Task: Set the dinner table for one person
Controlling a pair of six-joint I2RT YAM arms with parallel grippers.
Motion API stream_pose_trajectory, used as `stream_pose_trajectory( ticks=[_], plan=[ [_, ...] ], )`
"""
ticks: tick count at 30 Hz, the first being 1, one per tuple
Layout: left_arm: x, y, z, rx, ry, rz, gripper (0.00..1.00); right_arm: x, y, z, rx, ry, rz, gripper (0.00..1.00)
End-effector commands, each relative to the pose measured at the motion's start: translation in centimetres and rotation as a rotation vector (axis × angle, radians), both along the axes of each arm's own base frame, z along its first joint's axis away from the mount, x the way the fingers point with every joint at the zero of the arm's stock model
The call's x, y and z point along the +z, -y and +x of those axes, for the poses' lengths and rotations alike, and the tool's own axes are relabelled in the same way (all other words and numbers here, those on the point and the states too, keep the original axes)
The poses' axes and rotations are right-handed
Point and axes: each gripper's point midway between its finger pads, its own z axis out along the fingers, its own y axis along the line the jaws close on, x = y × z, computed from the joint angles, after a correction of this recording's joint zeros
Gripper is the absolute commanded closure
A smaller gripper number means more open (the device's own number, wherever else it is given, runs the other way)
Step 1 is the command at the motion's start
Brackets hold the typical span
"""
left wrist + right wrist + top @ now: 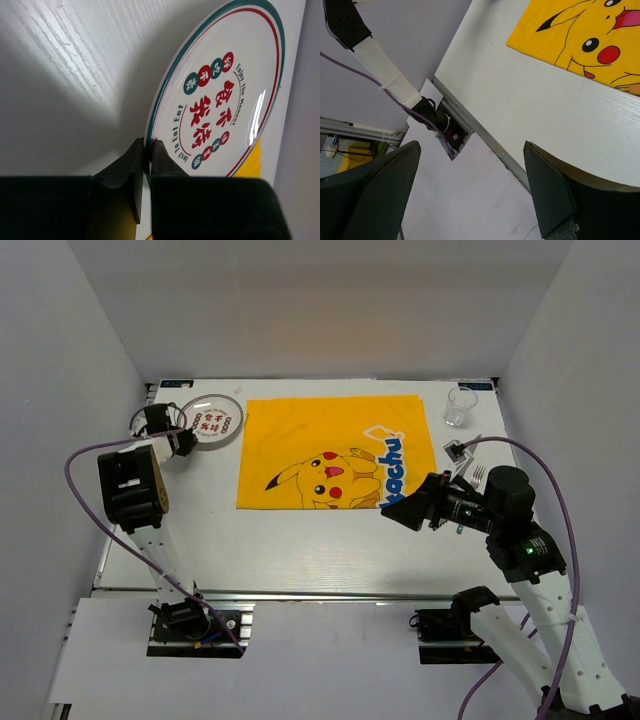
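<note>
White walls box in the dinner table [330, 545], a large flat white tabletop with faint plank lines that fills the middle of the overhead view, with a metal rail [330, 594] running along its near edge. Over to the left gripper [148, 148]: its dark fingers are pinched narrow on the rim of the round white plate [220, 85], the one with the green-and-red ring and red Chinese lettering, one finger on each side of the edge. That plate sits at the table's far left corner, and I can't tell whether it is lifted off the wood. Just beside it lies the yellow rectangular cloth [330, 455] with its cartoon print, spread flat across the far middle of the table. Now the right gripper [471, 146]: jaws spread wide, nothing between them, with bare tabletop, the rail and part of the yellow cloth in its wrist view. It hovers over the right side of the table, pointing left at the cloth's near right corner. Behind that arm, a silver fork [479, 476] peeks out, partly hidden. Well beyond, a clear drinking glass [458, 407] stands upright near the far right corner.
</note>
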Motion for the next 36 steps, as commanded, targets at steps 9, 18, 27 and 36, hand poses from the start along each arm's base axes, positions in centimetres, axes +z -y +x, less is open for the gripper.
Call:
stream_pose_trajectory(
  ticks=[9,18,27,36],
  plan=[
    [17.0,5.9,0.8,-0.228,0.476,0.044,1.00,1.2,1.2,0.6,-0.078,0.084,-0.042,0.11],
    [16.2,23.1,0.9,-0.721,0.506,-0.077,1.00,-3.4,2.6,3.4,-0.283,-0.038,-0.058,0.11],
    [12.2,34.3,-1.7,-0.960,0.476,-0.211,1.00,-4.3,3.2,3.0,-0.309,-0.051,-0.069,0.11],
    [8.7,35.2,-3.8,-0.987,0.409,-0.212,1.00,-4.9,3.7,2.3,-0.307,-0.046,-0.104,0.11]
  ],
)
